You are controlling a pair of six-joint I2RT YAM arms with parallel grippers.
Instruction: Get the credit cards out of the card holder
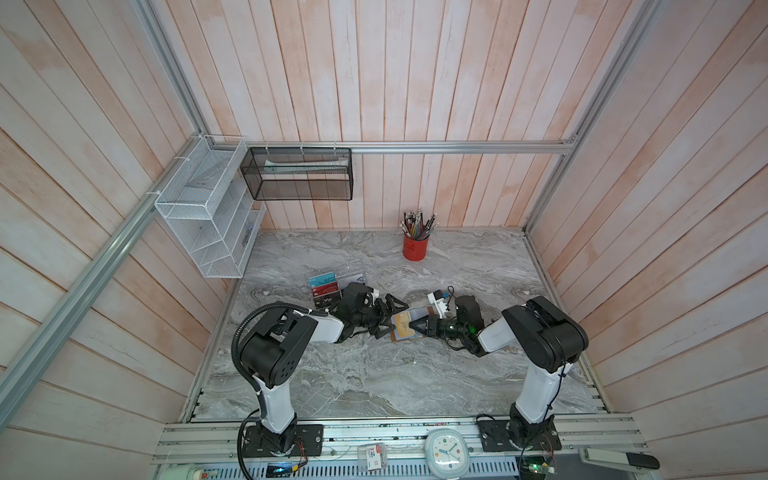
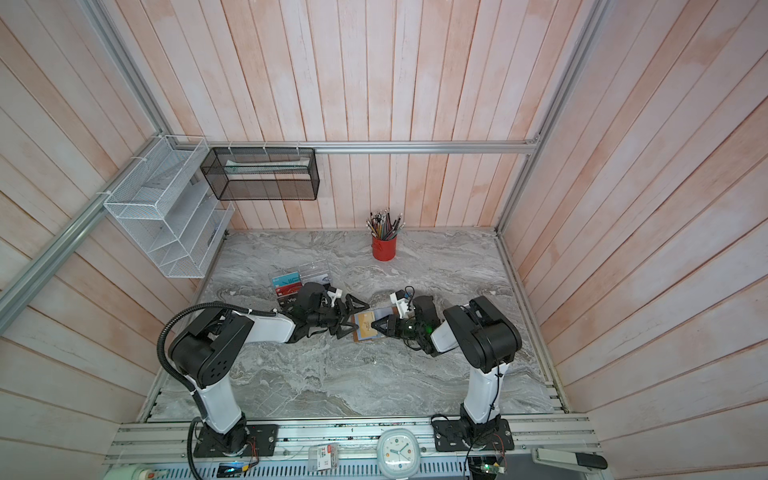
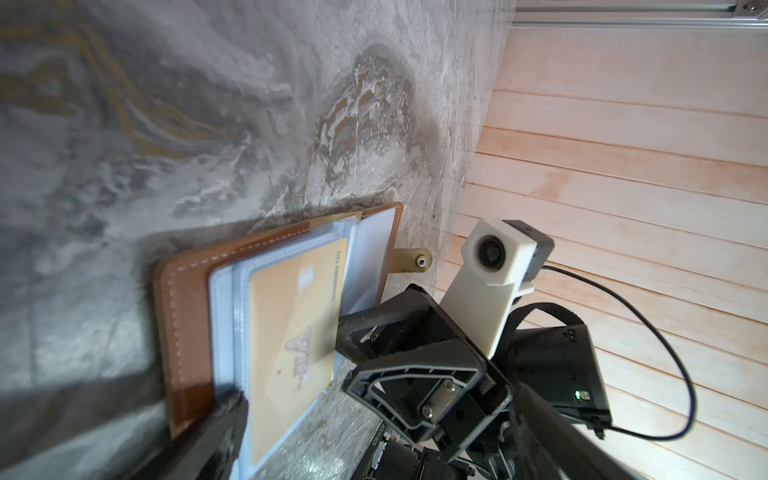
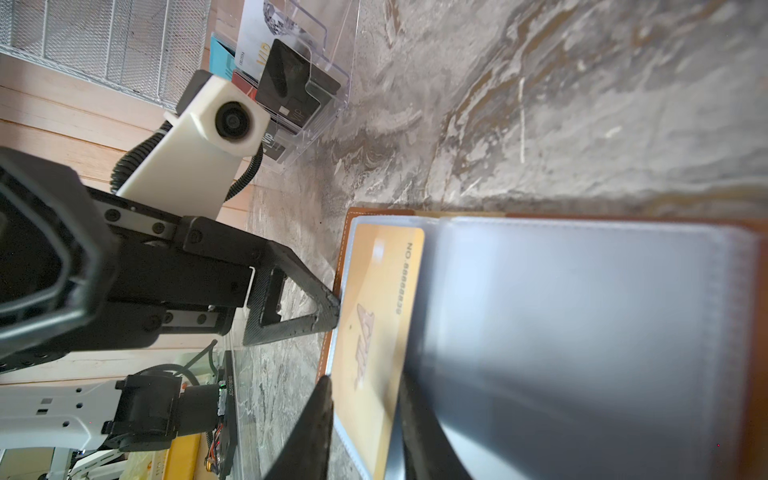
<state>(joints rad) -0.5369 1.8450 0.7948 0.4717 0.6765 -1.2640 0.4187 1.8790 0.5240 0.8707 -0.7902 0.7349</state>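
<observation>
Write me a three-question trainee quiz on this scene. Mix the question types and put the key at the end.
1. True or false: the card holder lies open on the table.
2. The card showing inside it is: A black, B gold, C teal.
3. Which gripper has a finger resting on the holder's leather edge?
Key: 1 true; 2 B; 3 the left gripper.
</observation>
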